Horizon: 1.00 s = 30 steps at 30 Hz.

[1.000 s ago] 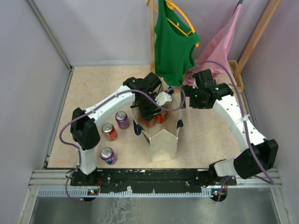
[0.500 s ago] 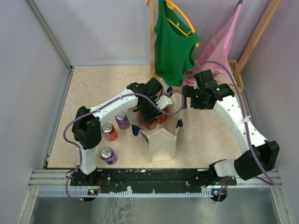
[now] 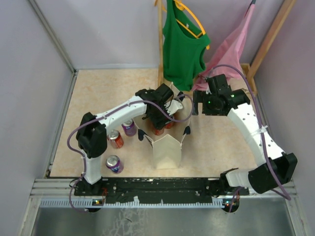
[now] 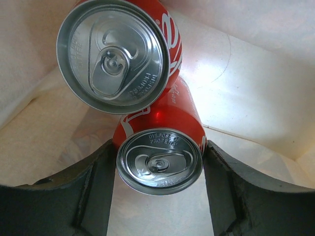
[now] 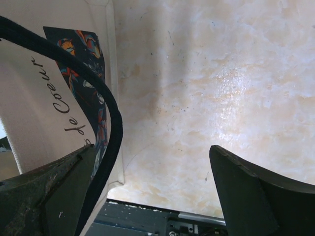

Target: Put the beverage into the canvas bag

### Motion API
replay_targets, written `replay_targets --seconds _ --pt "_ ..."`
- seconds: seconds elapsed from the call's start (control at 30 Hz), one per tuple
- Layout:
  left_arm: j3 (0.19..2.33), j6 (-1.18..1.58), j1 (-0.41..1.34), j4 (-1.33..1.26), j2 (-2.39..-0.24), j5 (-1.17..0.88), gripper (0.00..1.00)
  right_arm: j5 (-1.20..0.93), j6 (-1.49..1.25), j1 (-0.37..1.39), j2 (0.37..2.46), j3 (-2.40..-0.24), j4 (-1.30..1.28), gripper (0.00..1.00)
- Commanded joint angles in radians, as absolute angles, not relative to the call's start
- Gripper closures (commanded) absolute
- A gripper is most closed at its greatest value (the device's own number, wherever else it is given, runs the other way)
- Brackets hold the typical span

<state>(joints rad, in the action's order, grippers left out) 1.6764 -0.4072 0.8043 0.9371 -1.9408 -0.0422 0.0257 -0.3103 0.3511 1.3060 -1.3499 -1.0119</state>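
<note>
while gripping the red can inside the canvas bag with the left claw, lower upright at 8 o'clock of the other can, then release; right claw wide, bag's 2 o'clock.

You had a green tank top hanging from a yellow hanger at the table's far edge. A pink garment hung just right of it, beside a wooden post.
</note>
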Motion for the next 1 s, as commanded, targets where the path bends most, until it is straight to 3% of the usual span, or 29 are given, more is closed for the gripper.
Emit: replay_targets --seconds 0.0,0.17,0.37,0.97 --pt "1.648 -0.422 0.798 0.922 -1.931 0.081 0.65 0.015 -0.315 0.356 1.251 -1.359 -1.0 0.01" --pt "1.655 -0.426 0.802 0.95 -1.907 0.083 0.32 0.009 -0.325 0.356 1.237 -1.344 -0.996 0.01" --pt "1.726 -0.426 0.814 0.981 -1.888 0.093 0.09 -0.003 -0.328 0.356 1.239 -1.343 -0.986 0.01" --pt "1.973 -0.43 0.84 1.01 -1.823 0.116 0.06 -0.009 -0.335 0.356 1.255 -1.36 -0.983 0.01"
